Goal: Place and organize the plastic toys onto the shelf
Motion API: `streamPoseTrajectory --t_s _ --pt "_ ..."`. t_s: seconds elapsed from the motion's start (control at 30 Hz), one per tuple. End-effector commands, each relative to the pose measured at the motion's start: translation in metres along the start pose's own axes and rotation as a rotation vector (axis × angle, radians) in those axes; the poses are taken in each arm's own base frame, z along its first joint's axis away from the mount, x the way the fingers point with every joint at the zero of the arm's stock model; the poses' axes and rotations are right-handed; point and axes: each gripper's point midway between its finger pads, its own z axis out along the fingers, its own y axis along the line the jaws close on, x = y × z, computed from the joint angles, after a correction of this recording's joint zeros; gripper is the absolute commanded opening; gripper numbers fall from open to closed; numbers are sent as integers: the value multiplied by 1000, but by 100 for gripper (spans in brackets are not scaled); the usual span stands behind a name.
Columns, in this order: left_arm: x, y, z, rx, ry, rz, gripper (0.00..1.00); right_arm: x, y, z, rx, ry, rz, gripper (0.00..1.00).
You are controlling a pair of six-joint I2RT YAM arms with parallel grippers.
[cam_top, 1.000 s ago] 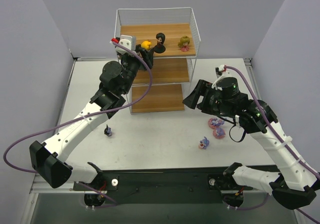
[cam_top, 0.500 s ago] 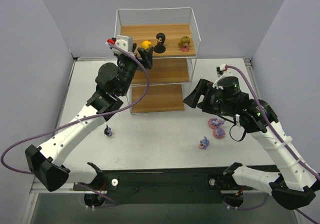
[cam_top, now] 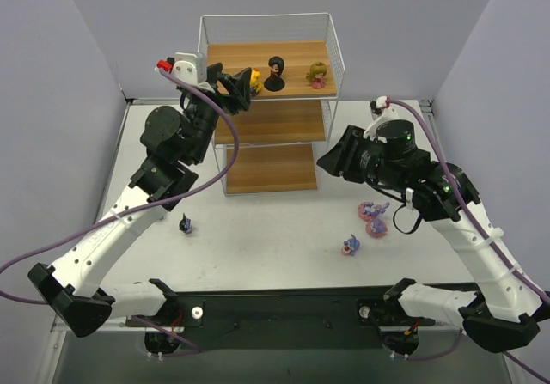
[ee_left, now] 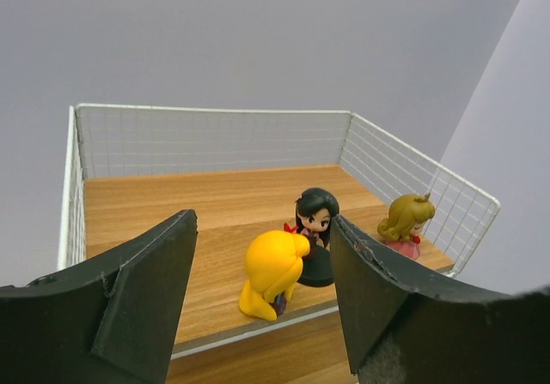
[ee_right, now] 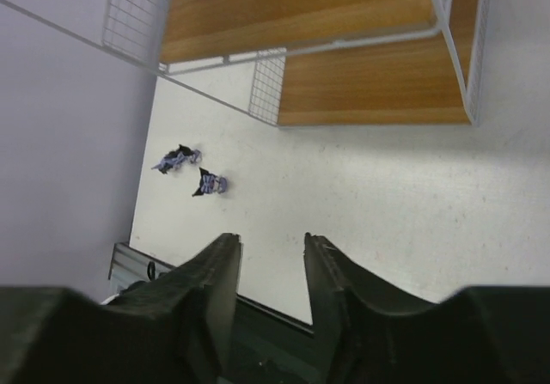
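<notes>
top and wrist views of two robot arms sorting small plastic toys onto a three-tier wire shelf (cam_top: 275, 167). the left jaws stand wide open at the front of the top board (ee_left: 163, 216), holding nothing. the yellow doll (ee_left: 273, 272) stands upright between them, clear of both. the black doll (ee_left: 316, 228) is just beyond it and seems to touch it, and the olive-pink doll (ee_left: 406, 222) is farther off to the right of the jaws. this looks like the end of a placing step, with the yellow doll set down and let go. the right jaws hover above the surface (cam_top: 275, 229) with a narrow gap and nothing in it. two dark blue-purple figures (ee_right: 176, 158) lie ahead of them to the left, close together, and three purple-pink bunny figures (cam_top: 373, 218) sit near them in the top view. the next move likely calls for the left jaws to back straight out without brushing the yellow doll, which stands near the board's front edge, then for a fresh toy to be fetched. compared with a second ago, the left arm (cam_top: 163, 161) has drawn back leftward off the doll, and the right jaws have narrowed.
</notes>
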Motion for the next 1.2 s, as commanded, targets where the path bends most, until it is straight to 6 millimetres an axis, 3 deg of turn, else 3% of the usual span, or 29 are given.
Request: streamPoseTrajectory --t_s 0.0,0.03,0.1,0.27,0.4,0.47,0.5,0.57,0.6,0.73,1.17 --pt "-51 3 -13 -17 -60 -35 72 -50 46 -4 -168 -149 -82 30" --pt "-56 4 -18 -16 -64 -39 72 -55 53 1 -190 -160 -97 21" --pt "-58 6 -24 -18 -68 -50 71 -74 72 5 -247 -219 -147 14" --pt "-78 15 -41 -28 -101 -54 71 -101 108 12 -342 -308 -239 7" --pt "-75 30 -43 -80 -58 -49 70 -113 123 37 -359 -345 -290 0" --pt "-73 36 -43 -100 -42 -74 70 -122 131 40 -369 -376 -318 0" --pt "-61 48 -42 -132 6 -63 70 -120 133 53 -363 -361 -332 0" --pt "-61 57 -41 -156 21 -100 68 -126 143 54 -374 -383 -370 0" --pt "-55 67 -40 -168 51 -97 67 -124 142 66 -361 -372 -386 0" --pt "-50 79 -38 -176 67 -114 66 -129 150 76 -353 -390 -433 0" --pt "-35 83 -12 -71 102 -145 66 -134 154 99 -338 -398 -457 0"
